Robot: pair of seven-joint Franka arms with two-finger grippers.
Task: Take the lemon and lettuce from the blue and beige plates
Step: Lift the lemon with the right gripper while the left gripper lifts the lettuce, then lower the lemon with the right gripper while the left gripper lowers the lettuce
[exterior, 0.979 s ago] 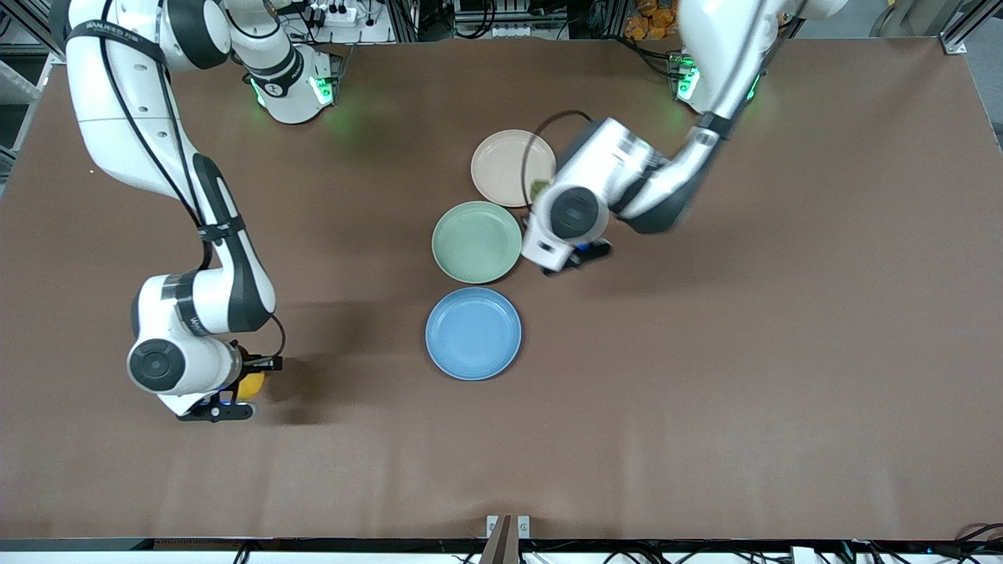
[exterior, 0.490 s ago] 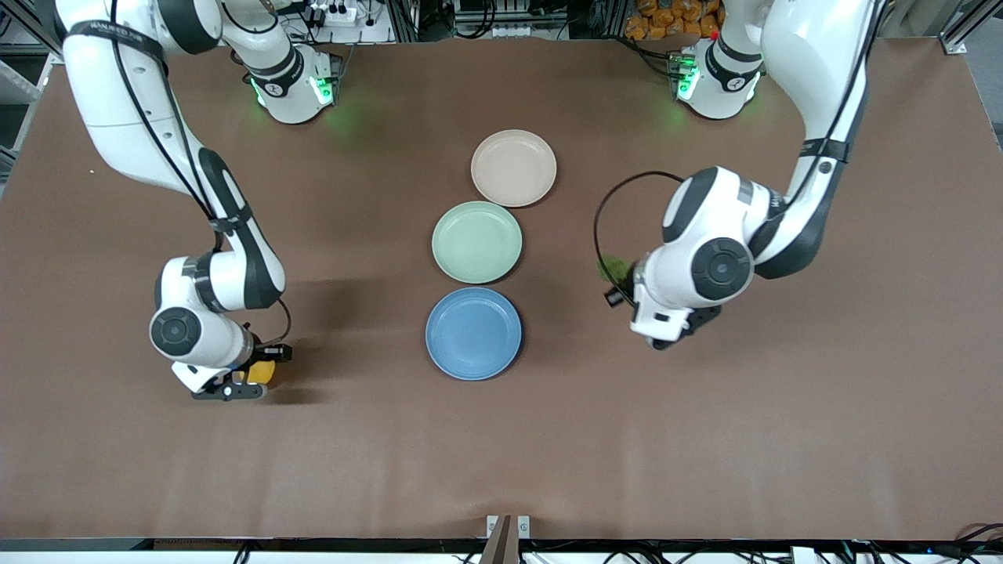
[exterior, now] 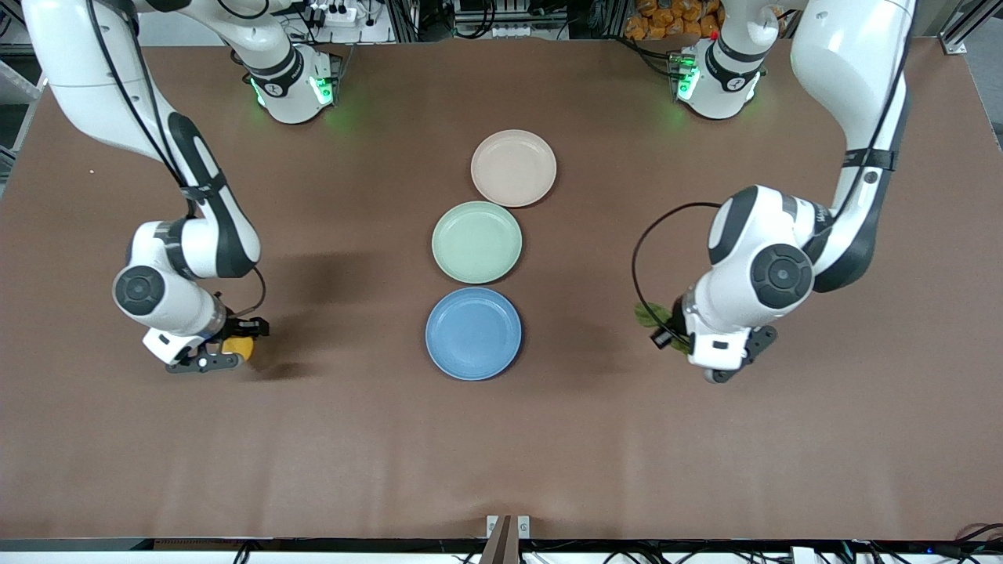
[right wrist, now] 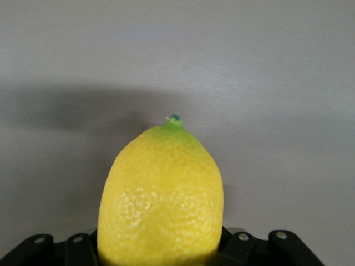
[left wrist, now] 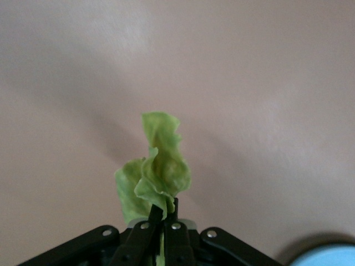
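My left gripper (exterior: 664,327) is shut on a green lettuce leaf (exterior: 649,315) over bare table toward the left arm's end, level with the blue plate (exterior: 473,333). In the left wrist view the lettuce (left wrist: 155,169) stands out from the pinched fingertips (left wrist: 156,213). My right gripper (exterior: 235,348) is shut on a yellow lemon (exterior: 237,349) low over bare table toward the right arm's end. The lemon (right wrist: 161,194) stands in the lower middle of the right wrist view, with the fingers showing on both sides. The beige plate (exterior: 513,168) lies farthest from the front camera and holds nothing.
A green plate (exterior: 476,241) lies between the beige and blue plates in a row at the table's middle; all hold nothing. Brown table stretches around both grippers. The blue plate's edge shows in a corner of the left wrist view (left wrist: 327,256).
My left gripper carried the lettuce off the beige plate, toward the left arm's end and nearer the front camera. My right gripper shifted with the lemon toward the right arm's end.
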